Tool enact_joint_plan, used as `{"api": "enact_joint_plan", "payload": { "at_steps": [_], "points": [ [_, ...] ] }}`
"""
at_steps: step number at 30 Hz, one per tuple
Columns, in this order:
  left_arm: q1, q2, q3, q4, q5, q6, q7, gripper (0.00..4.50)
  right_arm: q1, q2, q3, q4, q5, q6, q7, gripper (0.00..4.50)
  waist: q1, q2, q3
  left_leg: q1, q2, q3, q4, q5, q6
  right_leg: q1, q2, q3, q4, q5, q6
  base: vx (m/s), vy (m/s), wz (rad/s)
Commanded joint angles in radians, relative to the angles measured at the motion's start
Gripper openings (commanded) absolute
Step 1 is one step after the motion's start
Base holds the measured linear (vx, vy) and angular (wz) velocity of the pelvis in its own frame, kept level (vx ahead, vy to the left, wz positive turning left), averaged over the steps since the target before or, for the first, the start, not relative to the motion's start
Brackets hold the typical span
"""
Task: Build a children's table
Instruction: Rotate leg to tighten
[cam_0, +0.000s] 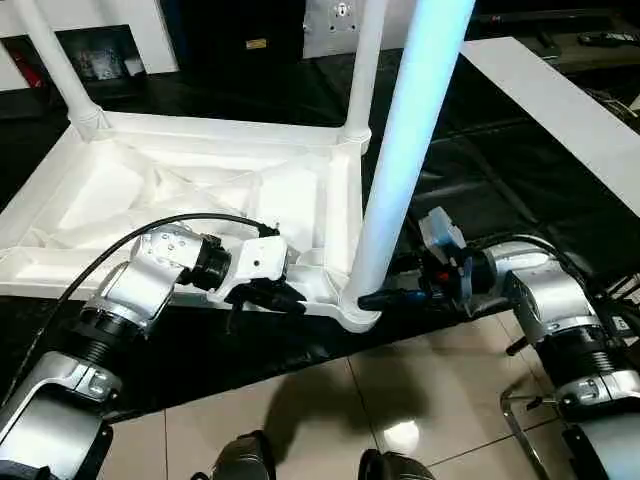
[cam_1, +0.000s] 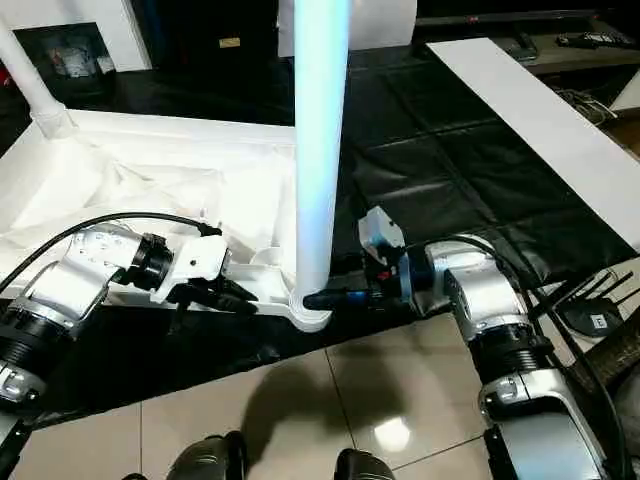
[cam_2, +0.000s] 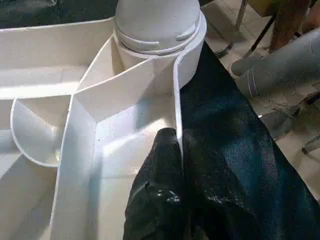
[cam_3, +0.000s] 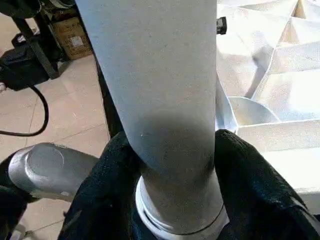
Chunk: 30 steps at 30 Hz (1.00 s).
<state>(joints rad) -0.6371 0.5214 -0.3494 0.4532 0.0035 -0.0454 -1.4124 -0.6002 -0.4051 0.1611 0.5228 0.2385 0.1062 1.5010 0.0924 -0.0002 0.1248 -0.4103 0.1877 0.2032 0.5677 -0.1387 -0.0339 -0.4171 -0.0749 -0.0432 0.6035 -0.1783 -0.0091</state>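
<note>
Children's table (cam_0: 190, 190) lies upside down on a raised worktable covered in black sheeting, ribbed underside up, near edge toward the robot. Legs stand in the two far corner sockets, and a third leg (cam_0: 400, 170) stands upright in the near right corner socket (cam_0: 357, 308), long axis vertical, just in front of the right arm.

Right pincer (cam_3: 170, 175) comes in level from the right, one finger on each side of the leg's base just above the socket collar. Jaws sit about leg-width apart against the tube, so grasping the leg, I judge.

Left pincer (cam_2: 177, 165) is clenched on the thin rim wall of the tabletop, left of that socket, steadying the top.

Key relation: leg lies between the right pincer's fingers, axis crosswise to them; right arm is nearer. Next move likely a twist or downward push to seat it.

Beige floor tiles (cam_0: 420, 390) lie nearest the robot.
</note>
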Motion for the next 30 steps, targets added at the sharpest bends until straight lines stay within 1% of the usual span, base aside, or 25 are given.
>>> {"api": "enact_joint_plan", "payload": {
  "at_steps": [1,6,7,8,9,10,11,12,13,14,15,16,17,18,19,20,21,22,23,24,25,26,27,28,30],
  "points": [
    [-0.008,-0.007,-0.027,-0.016,0.013,-0.021,-0.010,0.00,-0.007,-0.004,0.016,-0.004,0.015,0.003,0.039,1.96,-0.004,-0.003,-0.080,0.040,0.051,-0.016,-0.055,-0.186,0.083,0.043,-0.067,0.039,-0.055,-0.134,-0.286,0.000,0.000,0.00],
    [-0.011,-0.019,-0.017,-0.009,0.015,-0.004,0.023,0.00,0.011,0.009,0.008,-0.031,0.027,0.013,0.020,1.95,-0.004,-0.003,-0.080,0.040,0.050,-0.016,-0.054,-0.182,0.085,0.043,-0.066,0.039,-0.054,-0.123,-0.288,0.000,0.000,0.00],
    [-0.011,-0.022,-0.015,-0.008,0.016,0.000,0.031,0.00,0.014,0.013,0.005,-0.036,0.029,0.014,0.013,1.95,-0.004,-0.001,-0.079,0.040,0.050,-0.016,-0.054,-0.183,0.085,0.043,-0.067,0.039,-0.054,-0.123,-0.287,0.000,0.000,0.00],
    [-0.014,-0.031,-0.011,-0.009,0.021,0.020,0.056,0.00,0.023,0.026,-0.005,-0.051,0.034,0.016,-0.016,1.95,-0.003,-0.002,-0.079,0.040,0.051,-0.016,-0.054,-0.185,0.084,0.042,-0.067,0.039,-0.055,-0.127,-0.287,0.000,0.000,0.00],
    [-0.021,-0.049,-0.003,-0.008,0.035,0.054,0.109,0.00,0.034,0.047,-0.018,-0.071,0.036,0.040,-0.079,1.94,-0.003,-0.004,-0.078,0.041,0.051,-0.016,-0.055,-0.195,0.080,0.040,-0.066,0.039,-0.056,-0.141,-0.286,0.000,0.000,0.00],
    [-0.025,-0.069,0.008,-0.015,0.035,0.095,0.148,0.00,0.042,0.069,-0.030,-0.084,0.029,0.068,-0.154,1.94,-0.002,-0.001,-0.075,0.041,0.051,-0.016,-0.057,-0.203,0.076,0.039,-0.066,0.040,-0.058,-0.155,-0.282,0.000,0.000,0.00],
    [-0.027,-0.086,0.017,-0.026,0.028,0.132,0.174,0.00,0.051,0.091,-0.038,-0.095,0.016,0.078,-0.222,1.94,-0.005,-0.006,-0.072,0.041,0.051,-0.017,-0.060,-0.221,0.062,0.038,-0.067,0.041,-0.061,-0.193,-0.275,0.000,0.000,0.00],
    [-0.028,-0.106,0.023,-0.040,0.023,0.164,0.199,0.00,0.062,0.114,-0.041,-0.110,0.001,0.086,-0.288,1.93,-0.009,-0.006,-0.069,0.041,0.049,-0.020,-0.063,-0.252,0.038,0.036,-0.071,0.043,-0.067,-0.265,-0.258,0.000,0.000,0.00],
    [-0.031,-0.128,0.026,-0.055,0.020,0.201,0.222,0.00,0.072,0.141,-0.042,-0.121,-0.025,0.092,-0.367,1.93,-0.011,-0.006,-0.066,0.042,0.048,-0.022,-0.065,-0.274,0.029,0.035,-0.073,0.044,-0.072,-0.308,-0.246,0.000,0.000,0.00],
    [-0.032,-0.136,0.026,-0.059,0.021,0.215,0.232,0.00,0.074,0.152,-0.042,-0.121,-0.037,0.097,-0.399,1.93,-0.014,-0.007,-0.063,0.040,0.046,-0.024,-0.069,-0.297,0.009,0.035,-0.074,0.044,-0.078,-0.376,-0.219,0.000,0.000,0.00],
    [-0.042,-0.159,0.024,-0.060,0.036,0.244,0.273,0.00,0.077,0.182,-0.043,-0.118,-0.064,0.118,-0.483,1.93,-0.019,-0.004,-0.062,0.040,0.046,-0.030,-0.073,-0.314,-0.008,0.035,-0.077,0.044,-0.081,-0.421,-0.198,0.000,0.000,0.00],
    [-0.051,-0.177,0.024,-0.053,0.048,0.255,0.307,0.00,0.077,0.204,-0.049,-0.116,-0.073,0.130,-0.532,1.93,-0.024,-0.004,-0.062,0.040,0.045,-0.030,-0.074,-0.323,-0.014,0.033,-0.074,0.044,-0.082,-0.430,-0.193,0.000,0.000,0.00],
    [-0.058,-0.188,0.025,-0.046,0.056,0.260,0.329,0.00,0.076,0.217,-0.053,-0.115,-0.077,0.136,-0.558,1.93,-0.030,-0.005,-0.062,0.045,0.045,-0.031,-0.074,-0.343,-0.021,0.028,-0.075,0.045,-0.088,-0.442,-0.184,0.000,0.000,0.00],
    [-0.058,-0.188,0.025,-0.046,0.056,0.260,0.329,0.00,0.076,0.217,-0.053,-0.115,-0.077,0.136,-0.558,1.93,-0.035,-0.006,-0.062,0.044,0.043,-0.031,-0.072,-0.346,-0.018,0.029,-0.075,0.046,-0.090,-0.441,-0.181,0.000,0.000,0.00],
    [-0.067,-0.208,0.032,-0.038,0.057,0.284,0.361,0.00,0.075,0.240,-0.060,-0.112,-0.083,0.141,-0.605,1.92,-0.035,-0.004,-0.061,0.043,0.043,-0.032,-0.073,-0.346,-0.015,0.029,-0.075,0.046,-0.091,-0.439,-0.179,0.000,0.000,0.00],
    [-0.091,-0.262,0.053,-0.016,0.057,0.332,0.443,0.00,0.077,0.300,-0.072,-0.113,-0.104,0.161,-0.721,1.91,-0.038,-0.001,-0.061,0.046,0.044,-0.028,-0.072,-0.344,-0.014,0.024,-0.070,0.048,-0.089,-0.418,-0.182,0.000,0.000,0.00],
    [-0.095,-0.270,0.057,-0.013,0.058,0.339,0.455,0.00,0.077,0.309,-0.074,-0.113,-0.107,0.164,-0.739,1.91,-0.039,0.001,-0.061,0.046,0.042,-0.026,-0.072,-0.339,-0.017,0.022,-0.069,0.048,-0.090,-0.400,-0.188,0.000,0.000,0.00],
    [-0.106,-0.297,0.067,-0.002,0.061,0.362,0.495,0.00,0.078,0.340,-0.077,-0.116,-0.119,0.176,-0.801,1.91,-0.038,-0.001,-0.064,0.045,0.042,-0.028,-0.071,-0.334,-0.016,0.025,-0.070,0.047,-0.090,-0.393,-0.189,0.000,0.000,0.00],
    [-0.118,-0.326,0.077,0.005,0.066,0.386,0.539,0.00,0.074,0.384,-0.079,-0.116,-0.133,0.188,-0.883,1.91,-0.039,-0.002,-0.063,0.042,0.041,-0.028,-0.073,-0.322,-0.014,0.026,-0.068,0.046,-0.088,-0.377,-0.186,0.000,0.000,0.00],
    [-0.125,-0.344,0.084,0.009,0.069,0.402,0.566,0.00,0.071,0.411,-0.081,-0.116,-0.142,0.195,-0.933,1.91,-0.042,0.001,-0.062,0.043,0.041,-0.025,-0.073,-0.318,-0.016,0.022,-0.065,0.048,-0.088,-0.360,-0.188,0.000,0.000,0.00],
    [-0.131,-0.363,0.089,0.012,0.073,0.413,0.589,0.00,0.061,0.446,-0.086,-0.109,-0.147,0.208,-0.987,1.91,-0.040,0.005,-0.063,0.044,0.040,-0.028,-0.074,-0.321,-0.019,0.024,-0.067,0.047,-0.087,-0.361,-0.191,0.000,0.000,0.00],
    [-0.137,-0.375,0.092,0.014,0.077,0.418,0.601,0.00,0.049,0.478,-0.089,-0.099,-0.147,0.220,-1.025,1.91,-0.042,0.005,-0.066,0.041,0.039,-0.030,-0.075,-0.320,-0.021,0.028,-0.067,0.045,-0.085,-0.351,-0.190,0.000,0.000,0.00],
    [-0.137,-0.376,0.092,0.014,0.077,0.419,0.602,0.00,0.048,0.481,-0.089,-0.098,-0.147,0.220,-1.028,1.91,-0.044,0.003,-0.066,0.041,0.038,-0.030,-0.076,-0.320,-0.020,0.028,-0.066,0.045,-0.086,-0.341,-0.190,0.000,0.000,0.00],
    [-0.139,-0.380,0.092,0.012,0.078,0.422,0.606,0.00,0.042,0.496,-0.089,-0.094,-0.144,0.221,-1.046,1.91,-0.044,0.005,-0.067,0.042,0.039,-0.029,-0.075,-0.317,-0.016,0.028,-0.065,0.046,-0.086,-0.314,-0.192,0.000,0.000,0.00],
    [-0.137,-0.373,0.091,0.001,0.082,0.426,0.602,0.00,0.039,0.508,-0.091,-0.094,-0.146,0.191,-1.043,1.91,-0.044,0.007,-0.071,0.039,0.039,-0.027,-0.073,-0.286,-0.002,0.034,-0.065,0.046,-0.081,-0.241,-0.199,0.000,0.000,0.00]
  ]
}}
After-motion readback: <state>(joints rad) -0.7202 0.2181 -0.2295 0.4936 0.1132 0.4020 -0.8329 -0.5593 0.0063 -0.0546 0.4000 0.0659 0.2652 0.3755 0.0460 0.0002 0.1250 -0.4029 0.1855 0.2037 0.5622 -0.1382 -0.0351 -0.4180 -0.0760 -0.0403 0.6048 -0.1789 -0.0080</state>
